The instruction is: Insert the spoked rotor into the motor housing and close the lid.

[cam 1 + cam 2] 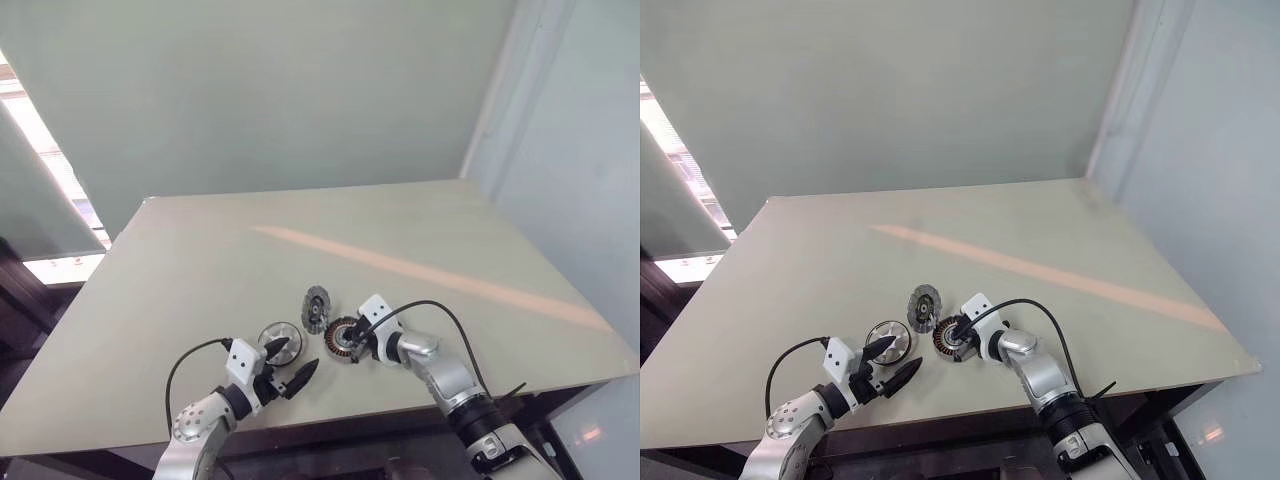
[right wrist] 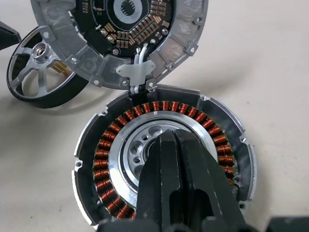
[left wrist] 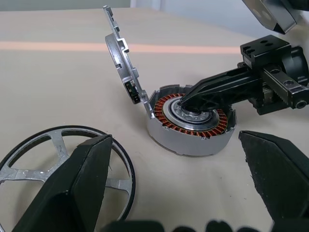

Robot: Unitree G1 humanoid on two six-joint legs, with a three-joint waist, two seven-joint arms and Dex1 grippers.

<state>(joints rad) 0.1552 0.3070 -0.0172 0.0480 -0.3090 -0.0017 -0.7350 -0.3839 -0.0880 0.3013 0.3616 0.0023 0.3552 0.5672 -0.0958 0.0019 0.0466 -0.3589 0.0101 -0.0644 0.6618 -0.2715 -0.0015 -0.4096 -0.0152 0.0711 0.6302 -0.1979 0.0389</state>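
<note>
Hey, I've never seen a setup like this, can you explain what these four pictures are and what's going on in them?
It is a humanoid robot with two arms, each ending in a two-fingered black gripper. Two pictures come from cameras on its head, looking down over a table; the other two come from cameras on its wrists.

On the table lies a motor housing ringed with copper windings. Its lid stands open, hinged up at the housing's edge. Beside them lies the spoked rotor, not yet inserted.

The right gripper is shut, its tips resting in the housing's centre. The left gripper is open, holding nothing, near the rotor.
</note>
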